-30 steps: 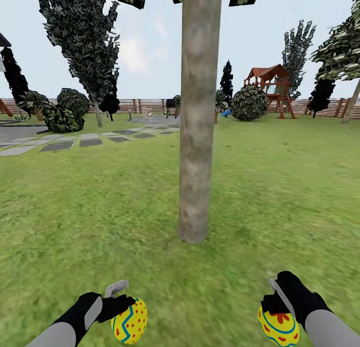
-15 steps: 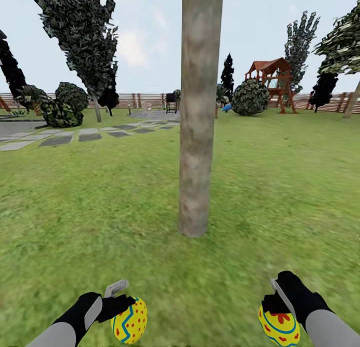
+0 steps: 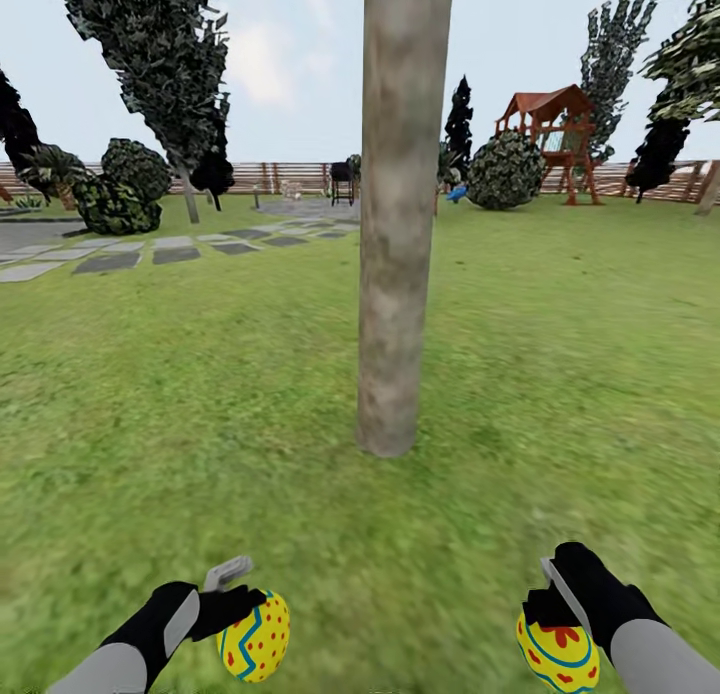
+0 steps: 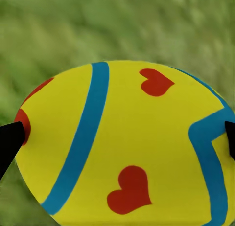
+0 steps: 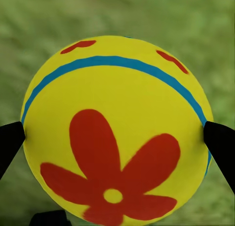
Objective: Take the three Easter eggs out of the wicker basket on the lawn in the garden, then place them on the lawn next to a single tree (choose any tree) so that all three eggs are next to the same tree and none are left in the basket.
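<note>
Straight ahead on the lawn (image 3: 560,374) rises the thick grey-brown trunk of the tree (image 3: 398,224). My left gripper (image 3: 248,614) is shut on a yellow Easter egg (image 3: 257,637) with blue zigzags and red dots, held low above the grass. From the left wrist this egg (image 4: 127,143) shows red hearts, with the dark fingertips (image 4: 10,140) at its sides. My right gripper (image 3: 552,616) is shut on a second egg (image 3: 556,656). In the right wrist view that egg (image 5: 115,130) bears a red flower mark. The third egg and the wicker basket are out of view.
A grey stepping-stone path (image 3: 150,256) runs across the far left. Dark shrubs (image 3: 120,189) and a thin-trunked dark tree (image 3: 160,64) stand behind it. A wooden play tower (image 3: 555,139) and a round bush (image 3: 503,171) sit by the brown slat fence (image 3: 270,177).
The whole view has shifted: the trunk's base sits higher and the trunk looks nearer. My left gripper with its egg shows a little higher. Both grips are unchanged.
</note>
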Controlling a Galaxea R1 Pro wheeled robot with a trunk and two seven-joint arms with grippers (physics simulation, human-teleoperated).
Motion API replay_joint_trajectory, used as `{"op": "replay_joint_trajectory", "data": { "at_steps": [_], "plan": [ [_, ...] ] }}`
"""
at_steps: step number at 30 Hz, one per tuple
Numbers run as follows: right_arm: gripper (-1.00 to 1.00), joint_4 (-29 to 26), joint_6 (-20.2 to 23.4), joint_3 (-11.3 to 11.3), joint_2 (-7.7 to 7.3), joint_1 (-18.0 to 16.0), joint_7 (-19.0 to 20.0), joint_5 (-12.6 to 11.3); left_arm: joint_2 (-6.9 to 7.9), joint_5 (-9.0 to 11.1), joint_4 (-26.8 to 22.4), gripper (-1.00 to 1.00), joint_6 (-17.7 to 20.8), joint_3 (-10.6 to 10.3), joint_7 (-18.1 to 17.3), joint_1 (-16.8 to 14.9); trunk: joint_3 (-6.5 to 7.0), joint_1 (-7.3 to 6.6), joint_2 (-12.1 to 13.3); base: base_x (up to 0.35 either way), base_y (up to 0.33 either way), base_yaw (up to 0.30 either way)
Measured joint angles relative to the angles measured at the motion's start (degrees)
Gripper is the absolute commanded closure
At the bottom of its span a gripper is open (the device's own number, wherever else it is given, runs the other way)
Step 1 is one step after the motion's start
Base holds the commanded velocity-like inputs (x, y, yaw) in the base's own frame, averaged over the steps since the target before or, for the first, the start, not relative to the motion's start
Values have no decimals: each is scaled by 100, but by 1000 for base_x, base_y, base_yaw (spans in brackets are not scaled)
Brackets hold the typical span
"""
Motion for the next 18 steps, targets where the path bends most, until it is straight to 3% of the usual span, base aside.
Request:
{"op": "replay_joint_trajectory", "data": {
  "at_steps": [2,4,7,10,18],
  "plan": [
    [100,0,0,0,-7,-1,1,-1,49,-8,-88,100,8,0,1,1,-44,5,-3,0,0,0],
    [100,0,0,0,-8,-1,5,-5,274,-15,-110,100,70,-6,-16,3,-89,10,-5,0,0,0],
    [100,0,-4,0,-9,-1,8,-7,418,-6,-244,100,314,-12,-216,0,-155,18,-9,0,0,0],
    [100,0,-8,0,-9,-1,8,-5,679,-12,-289,100,340,-7,-251,4,-222,26,-13,0,0,0],
    [100,0,-8,-3,-18,-1,8,-7,709,7,-290,100,344,-14,-254,6,-399,46,-24,0,0,0]
  ]
}}
